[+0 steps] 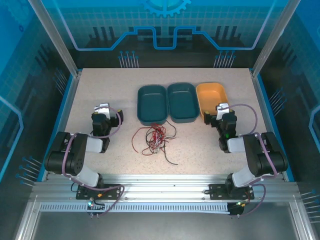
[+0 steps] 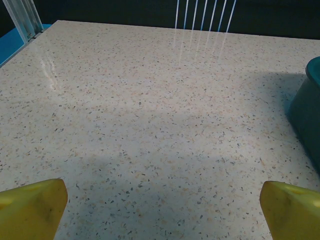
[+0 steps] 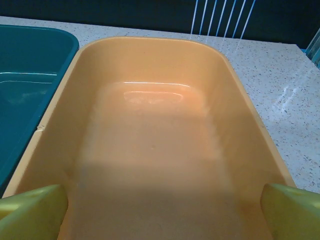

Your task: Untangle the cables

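Cables (image 1: 154, 139) are sitting in one tangled heap of red, white and black near the middle of the counter (image 1: 100, 85), a bit toward its near edge and right by the near rim of the left teal tub (image 1: 151, 103); can't tell if they actually touch it. One red loop sticks out on the left of the pile and a black strand trails off toward the near edge. Next to that tub is a second teal tub (image 1: 182, 101), then an orange tub (image 1: 211, 97), all three in a row along the middle. The left arm (image 1: 75, 155) has its jaws spread wide over bare counter left of the tubs, the yellow fingertips (image 2: 35, 207) far apart with nothing between them. The right arm (image 1: 257, 155) has its jaws spread wide too, hanging over the near end of the orange tub, also holding nothing. Both arms are well apart from the pile.
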